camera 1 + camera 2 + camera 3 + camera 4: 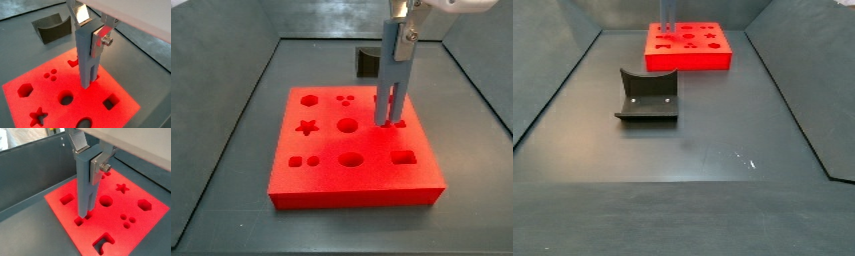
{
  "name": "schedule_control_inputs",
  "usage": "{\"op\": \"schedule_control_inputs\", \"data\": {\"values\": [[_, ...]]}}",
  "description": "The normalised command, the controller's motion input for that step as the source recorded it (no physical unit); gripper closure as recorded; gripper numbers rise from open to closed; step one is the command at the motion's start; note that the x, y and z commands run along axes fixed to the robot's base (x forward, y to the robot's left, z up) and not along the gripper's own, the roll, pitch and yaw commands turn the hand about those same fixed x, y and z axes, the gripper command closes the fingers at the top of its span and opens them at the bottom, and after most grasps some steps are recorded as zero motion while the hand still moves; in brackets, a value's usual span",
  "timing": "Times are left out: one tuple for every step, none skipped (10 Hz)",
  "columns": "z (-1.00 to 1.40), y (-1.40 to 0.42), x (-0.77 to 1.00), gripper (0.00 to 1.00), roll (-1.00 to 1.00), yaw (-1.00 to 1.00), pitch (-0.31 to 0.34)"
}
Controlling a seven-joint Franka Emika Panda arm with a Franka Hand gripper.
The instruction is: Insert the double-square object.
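My gripper (91,29) is shut on the top of the double-square object (87,55), a tall slim grey-blue bar held upright. It shows in both wrist views (87,183) and in a side view (392,80). Its two thin prongs point down at the red board (331,165). The prong tips stand at a pair of small square holes near the board's edge (80,221); how deep they sit cannot be told. In a side view the board (687,55) is far off, and the gripper (664,12) above it is barely visible.
The board has several other shaped holes: star (38,116), hexagon (25,90), round (66,98), square (109,104). A dark grey U-notched block (647,95) stands on the floor away from the board, also in a wrist view (53,27). Dark walls enclose the floor (251,70).
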Motion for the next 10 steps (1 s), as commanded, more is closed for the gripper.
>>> {"op": "schedule_control_inputs", "data": {"values": [[-0.17, -0.1, 0.42, 1.0, 0.18, -0.5, 0.05], [-0.1, -0.05, 0.32, 1.0, 0.14, -0.58, 0.059], [-0.05, 0.0, 0.12, 1.0, 0.07, -0.39, 0.093], [-0.07, 0.0, 0.0, 1.0, 0.06, -0.17, 0.066], [-0.15, 0.0, 0.0, 1.0, 0.06, 0.0, 0.056], [-0.23, 0.0, 0.14, 1.0, 0.11, -0.01, 0.086], [-0.23, 0.01, 0.15, 1.0, 0.13, -0.05, 0.114], [-0.21, 0.01, 0.17, 1.0, 0.14, -0.02, 0.124], [-0.22, 0.0, 0.42, 1.0, 0.15, -0.05, 0.17], [-0.22, 0.05, 0.38, 1.0, 0.13, -0.14, 0.171]]}}
